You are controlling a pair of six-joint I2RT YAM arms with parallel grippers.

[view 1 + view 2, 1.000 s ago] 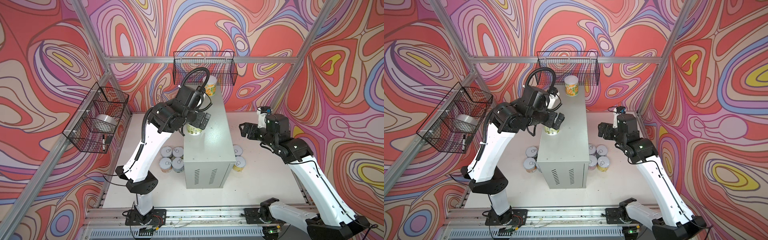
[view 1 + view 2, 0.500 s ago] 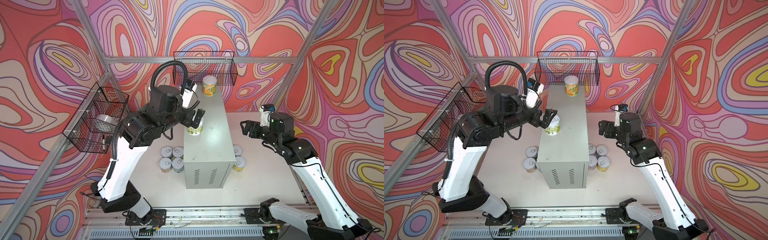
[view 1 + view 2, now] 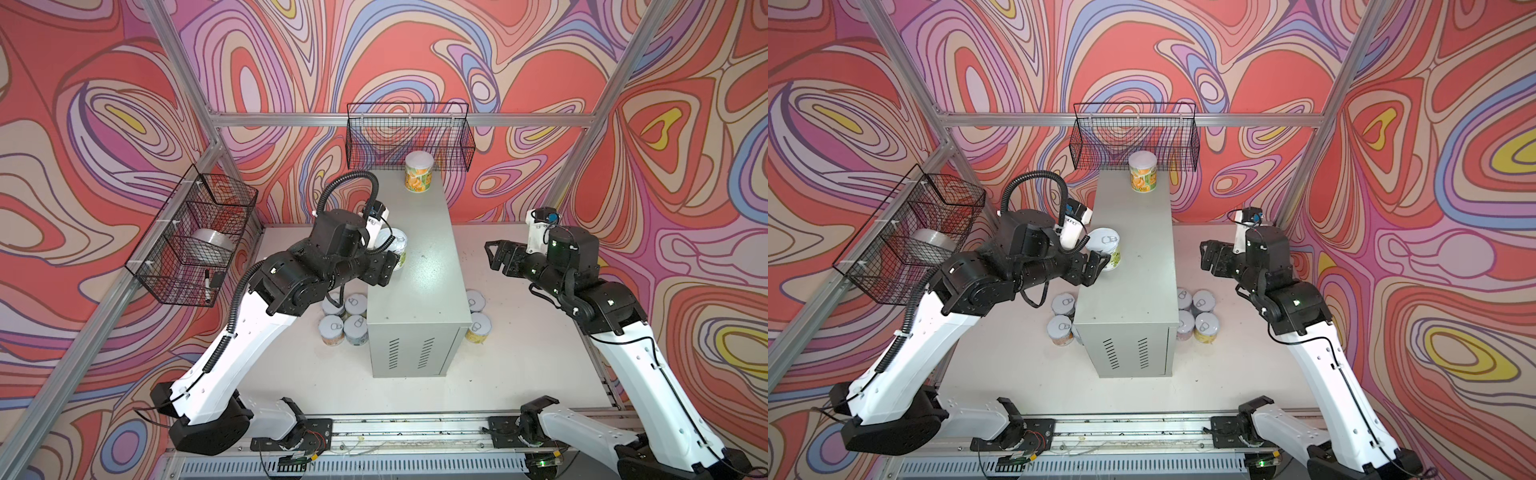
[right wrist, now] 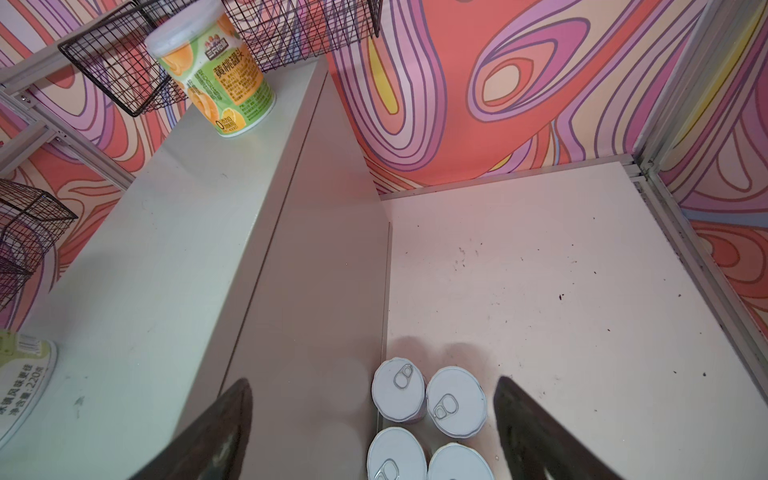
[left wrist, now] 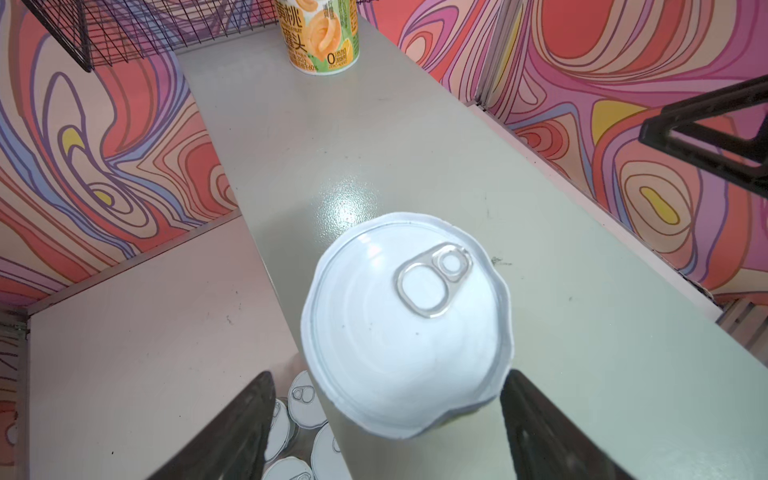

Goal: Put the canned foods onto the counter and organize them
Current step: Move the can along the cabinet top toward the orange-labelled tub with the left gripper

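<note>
The counter (image 3: 419, 299) (image 3: 1133, 270) is a tall grey cabinet in mid-table. An orange-label can (image 3: 419, 176) (image 4: 216, 70) stands at its far end. A green-label can (image 3: 398, 249) (image 5: 407, 324) stands near its left edge. My left gripper (image 3: 390, 266) (image 5: 388, 382) is open, with one finger on each side of this can's base and a gap showing. Several cans (image 3: 345, 324) stand on the tabletop left of the counter, and several more (image 3: 1198, 316) (image 4: 428, 407) on its right. My right gripper (image 3: 492, 255) (image 4: 374, 386) hangs open and empty above those.
A black wire basket (image 3: 409, 133) hangs on the back wall just behind the counter's far end. Another wire basket (image 3: 195, 232) on the left frame holds a silvery tape roll (image 3: 212, 245). The white tabletop (image 4: 540, 270) runs to the frame rails.
My left gripper has moved a short way at the counter's left edge, with the green-label can standing there. My right gripper has shifted only slightly.
</note>
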